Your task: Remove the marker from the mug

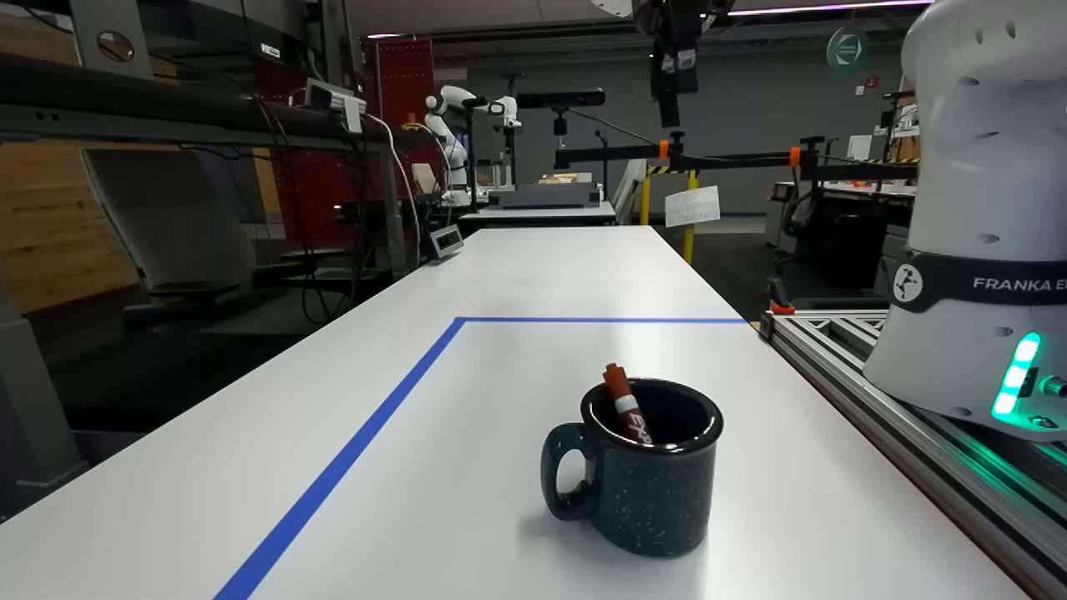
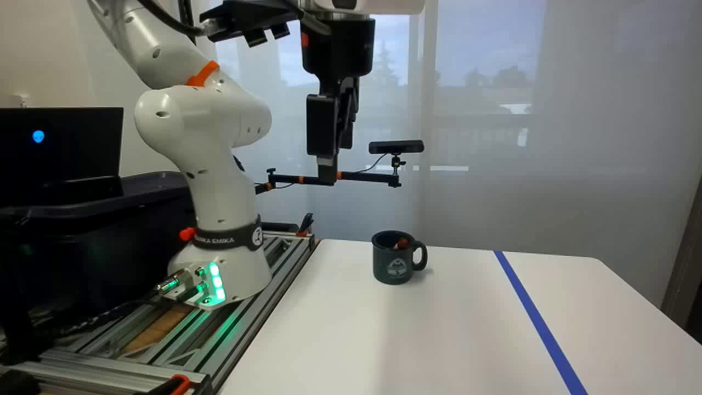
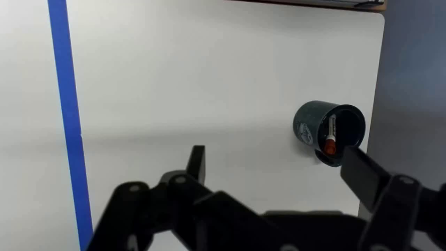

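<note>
"One marker (image 1: 627, 407) leans inside a dark, speckled mug (image 1: 654, 500) on a white tabletop (image 1: 467, 500), its red cap (image 1: 615, 381) poking above the rim on the side of the handle (image 1: 552, 475), as I watch from a distance."

"And the claw (image 3: 273, 162)?"

"Spread wide in the wrist view, with nothing held between its fingers (image 3: 364, 177); in an exterior view, the arm (image 2: 203, 115) holds it high, well apart from the mug."

"How far along is the removal?"

"At its outset, by my judgement; nothing of it shows as done. The marker rests in the mug, and the mug stands upright on the arm's side of the blue tape (image 1: 347, 458)."

"And what is left?"

"All of it, as I judge: bringing the claw across and down, closing it on the cap end, drawing the marker up past the rim and setting it somewhere outside the mug (my assignment names no spot). The cap, leaning toward the handle, should be the easiest part for me to reach, though a sideways pull could drag the mug along."
</note>
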Motion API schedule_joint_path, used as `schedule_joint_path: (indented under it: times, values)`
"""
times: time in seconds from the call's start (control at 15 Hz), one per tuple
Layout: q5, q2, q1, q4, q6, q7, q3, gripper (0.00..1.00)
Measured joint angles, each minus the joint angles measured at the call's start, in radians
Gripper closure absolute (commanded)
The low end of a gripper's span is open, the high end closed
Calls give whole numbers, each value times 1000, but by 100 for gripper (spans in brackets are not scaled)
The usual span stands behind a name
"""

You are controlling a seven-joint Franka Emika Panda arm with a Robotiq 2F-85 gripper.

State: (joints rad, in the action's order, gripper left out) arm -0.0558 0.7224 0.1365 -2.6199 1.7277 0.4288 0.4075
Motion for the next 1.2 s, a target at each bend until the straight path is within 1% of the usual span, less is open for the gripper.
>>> schedule_joint_path:
  times: [0.4,0.53,0.6,0.73,0.93,1.07,1.2]
  values:
    - [0,0,0,0,0,0,0,0]
    - [15,-7,0,0,16,0,0,0]
    - [40,-18,0,0,37,0,2,0]
    - [121,-68,-8,0,97,0,18,0]
    - [278,-195,-33,6,169,0,37,0]
    - [388,-288,-54,23,175,4,34,0]
    - [471,-375,-73,48,145,7,18,0]
